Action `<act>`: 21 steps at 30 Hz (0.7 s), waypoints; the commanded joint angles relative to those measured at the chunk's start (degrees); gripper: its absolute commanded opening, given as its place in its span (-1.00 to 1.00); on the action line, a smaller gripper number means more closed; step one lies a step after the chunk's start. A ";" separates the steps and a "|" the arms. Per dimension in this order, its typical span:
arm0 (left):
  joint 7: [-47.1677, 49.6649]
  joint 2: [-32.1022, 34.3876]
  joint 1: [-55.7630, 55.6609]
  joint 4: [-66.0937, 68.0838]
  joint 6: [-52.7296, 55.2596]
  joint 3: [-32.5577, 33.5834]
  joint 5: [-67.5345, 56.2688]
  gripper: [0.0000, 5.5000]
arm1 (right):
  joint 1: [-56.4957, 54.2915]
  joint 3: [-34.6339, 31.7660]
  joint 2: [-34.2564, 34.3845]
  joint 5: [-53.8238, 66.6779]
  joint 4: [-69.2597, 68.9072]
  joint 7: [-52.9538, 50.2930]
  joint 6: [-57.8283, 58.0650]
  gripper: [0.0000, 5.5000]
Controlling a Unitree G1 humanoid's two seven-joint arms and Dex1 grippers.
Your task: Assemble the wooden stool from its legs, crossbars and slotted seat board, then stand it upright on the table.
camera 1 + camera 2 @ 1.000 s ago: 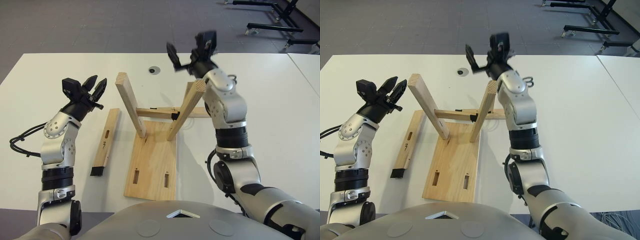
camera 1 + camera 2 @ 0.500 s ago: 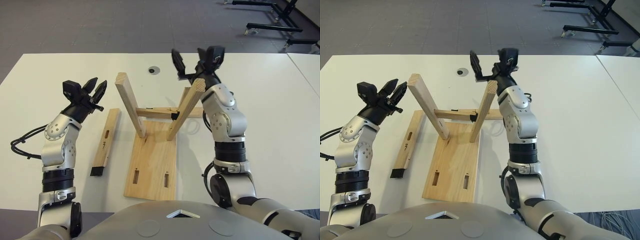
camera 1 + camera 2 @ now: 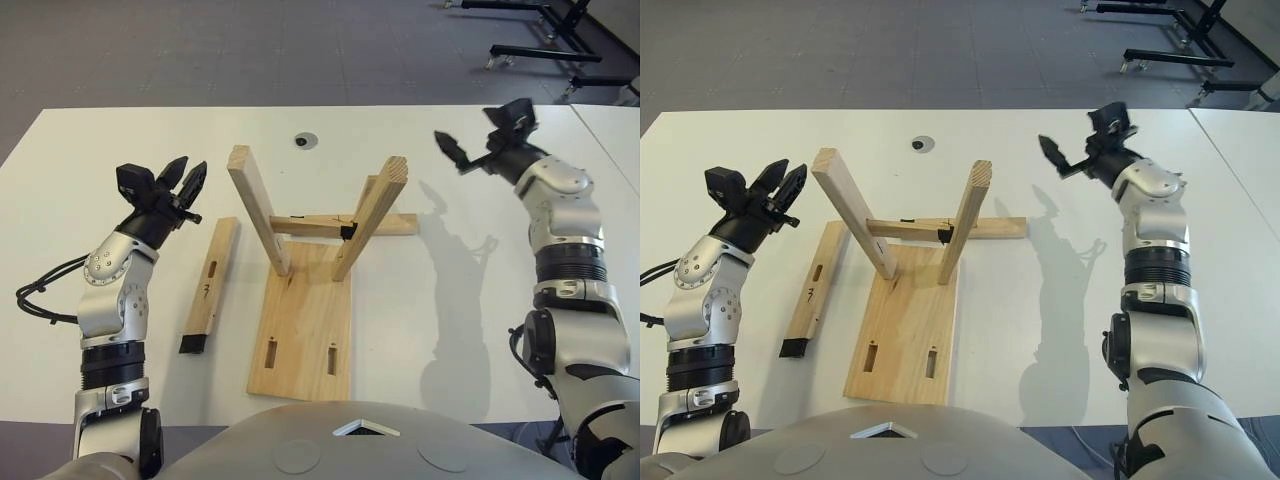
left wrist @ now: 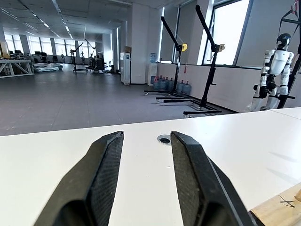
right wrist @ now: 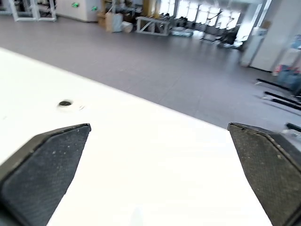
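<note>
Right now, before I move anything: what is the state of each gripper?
Left gripper: open, holding nothing.
Right gripper: open wide, holding nothing.

White worktop (image 3: 120, 130), round grommet (image 3: 305, 140) sunk near its far edge. Past that edge, grey floor (image 3: 250, 50) and black wheeled frames (image 3: 540, 50) off the far right corner. Off the right edge, second white table (image 3: 628, 140). Farther back, tall black stands (image 4: 205, 80), water bottles (image 4: 181, 88), a white humanoid (image 4: 277, 66).
</note>
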 commanded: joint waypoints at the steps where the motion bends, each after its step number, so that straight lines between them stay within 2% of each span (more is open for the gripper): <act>1: -0.38 1.13 -1.05 0.26 0.99 -0.02 0.08 -0.34 | 1.50 4.89 -1.38 -0.75 0.54 12.26 -2.36 0.95; 3: -0.46 1.22 -1.12 0.33 1.01 0.03 0.12 -0.34 | 0.55 7.37 -3.23 -2.95 1.05 16.10 -3.89 0.95; 5: -0.36 1.11 -1.03 0.17 0.99 -0.07 0.17 -0.34 | -1.03 9.06 -3.37 -6.03 1.87 14.71 -6.03 0.95; 10: -0.13 0.55 -0.79 -0.06 0.87 -0.85 0.53 -0.34 | -2.45 14.61 2.25 -17.38 0.85 -1.50 -7.79 0.95; 14: 0.00 0.59 -0.91 -0.06 0.87 -1.28 0.62 -0.34 | 0.89 20.13 5.77 -22.08 -5.44 -3.91 -7.11 0.95; 18: -0.01 0.92 -0.88 -0.21 0.97 -1.26 0.52 -0.34 | 5.65 23.65 3.28 -25.73 -9.98 -2.50 -6.31 0.95; 21: 0.26 1.07 -0.35 -0.71 1.02 -0.83 0.44 -0.34 | 7.42 23.58 0.19 -26.83 -10.18 -1.17 -5.56 0.95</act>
